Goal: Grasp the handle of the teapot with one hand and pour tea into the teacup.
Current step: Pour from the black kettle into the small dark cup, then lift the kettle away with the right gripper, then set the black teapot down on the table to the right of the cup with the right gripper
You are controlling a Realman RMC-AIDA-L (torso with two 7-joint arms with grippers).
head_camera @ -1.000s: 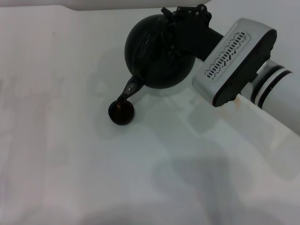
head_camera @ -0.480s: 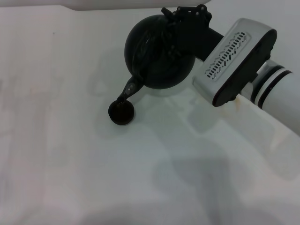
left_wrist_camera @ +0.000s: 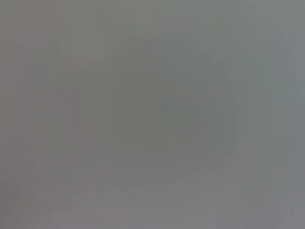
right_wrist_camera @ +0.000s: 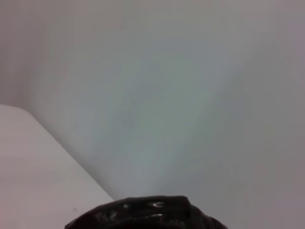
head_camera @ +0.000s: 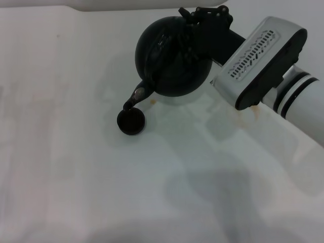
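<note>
The round glossy black teapot [head_camera: 169, 58] hangs tilted at the back of the white table in the head view. Its silvery-tipped spout [head_camera: 135, 96] points down, right over the rim of the tiny dark teacup [head_camera: 131, 121]. My right gripper [head_camera: 205, 28] is shut on the teapot's handle [head_camera: 188, 36], which is mostly hidden under the black fingers. The white and grey wrist housing [head_camera: 255, 61] reaches in from the right. In the right wrist view, only a dark ribbed piece of the handle [right_wrist_camera: 143, 214] shows. The left gripper is out of view.
The white table [head_camera: 76, 167] spreads wide in front of and to the left of the cup. Small brownish drops lie on it beside the spout [head_camera: 152, 101] and under the wrist housing [head_camera: 248, 114]. The left wrist view shows only plain grey.
My right wrist has shifted slightly to the right, carrying the teapot with it. The spout tip is still right over the rim of the teacup. The cup has not moved.
</note>
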